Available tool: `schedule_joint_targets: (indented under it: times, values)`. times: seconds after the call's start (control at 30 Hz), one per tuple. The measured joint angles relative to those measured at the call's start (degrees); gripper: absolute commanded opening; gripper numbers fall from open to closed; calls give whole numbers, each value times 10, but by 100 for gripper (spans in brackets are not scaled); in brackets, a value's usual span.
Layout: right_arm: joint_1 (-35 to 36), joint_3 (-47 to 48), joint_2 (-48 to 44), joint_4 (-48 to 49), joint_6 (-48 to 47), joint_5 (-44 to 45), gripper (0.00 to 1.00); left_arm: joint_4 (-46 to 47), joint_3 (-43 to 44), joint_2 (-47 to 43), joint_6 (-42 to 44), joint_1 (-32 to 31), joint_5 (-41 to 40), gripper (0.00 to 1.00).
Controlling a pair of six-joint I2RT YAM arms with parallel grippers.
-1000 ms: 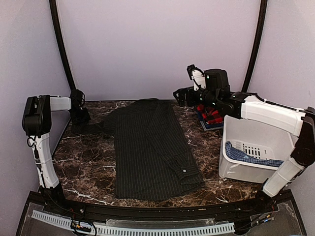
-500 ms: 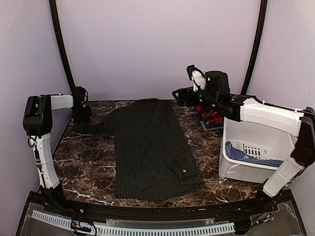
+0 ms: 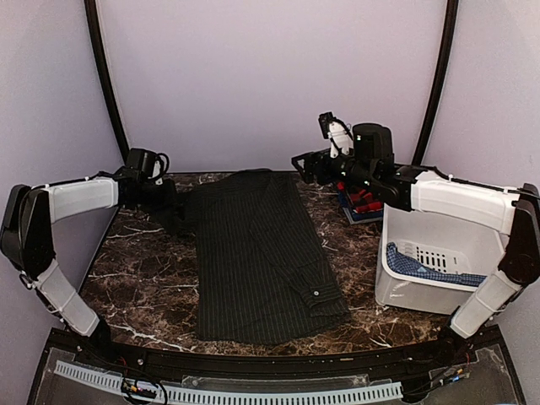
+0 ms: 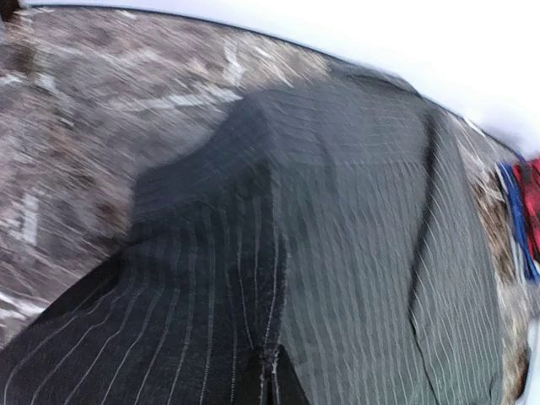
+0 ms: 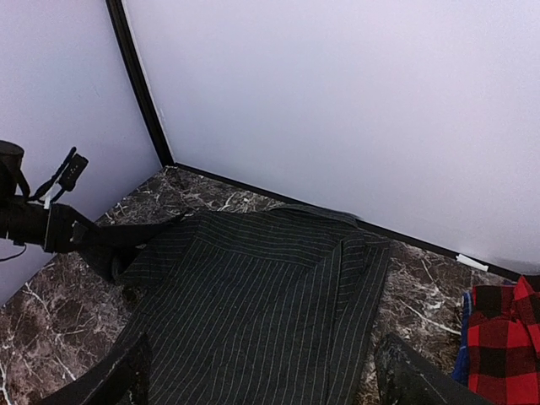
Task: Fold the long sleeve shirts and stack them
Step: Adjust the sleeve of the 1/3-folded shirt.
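Charcoal cloth is where the trouble could start. The charcoal pinstripe shirt (image 3: pixel 257 253) lies lengthwise down the middle of the marble table (image 3: pixel 135 278) with one side already folded over. Its sleeve (image 5: pixel 135 232) runs out from the shirt's far left corner and lifts off the table into the left gripper (image 3: pixel 163 195). Nothing pins the shirt's body, so a pull across on that sleeve could drag the whole shirt sideways and open the fold already made. A shallow pinch could let the sleeve slip out partway, or land it twisted rather than flat. The left wrist view is blurred and shows pinstriped cloth running to its bottom edge, with the closed fingertips showing there. Going by the taut sleeve in the right wrist view, I judge this pincer clamped on the sleeve. The right gripper (image 3: pixel 305 162) hangs above the shirt's far right end. Its fingers (image 5: pixel 131 375) are spread wide at the bottom corners of its own view, with nothing between them and touching nothing. The red-and-black plaid shirt (image 3: pixel 361 199) sits folded just off the charcoal shirt's far right corner, against the white bin (image 3: pixel 439 245). It lies under the right arm, so a low sweep could knock it askew.
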Motion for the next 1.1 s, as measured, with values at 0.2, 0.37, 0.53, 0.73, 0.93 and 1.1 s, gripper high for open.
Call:
schedule_joint_targets:
  times: [0.2,0.37,0.53,0.73,0.93,1.1]
  values:
    - [0,-6,7,11,6,-2,87,59,-120,-34,1,-60,125,0]
    - [0,-7,31,19,14,-6,87,58,-153,-34,2,-88,175,10]
    - [0,-7,47,18,18,-8,86,31,-161,-37,-3,-88,166,33]
    - [0,-7,48,20,18,-8,87,0,-157,-64,-9,-87,164,45]
    - [0,-7,48,20,18,-8,87,-7,-113,-107,-37,-87,152,48]
    - [0,-7,48,21,18,-8,86,-5,-60,-108,-70,-87,104,49]
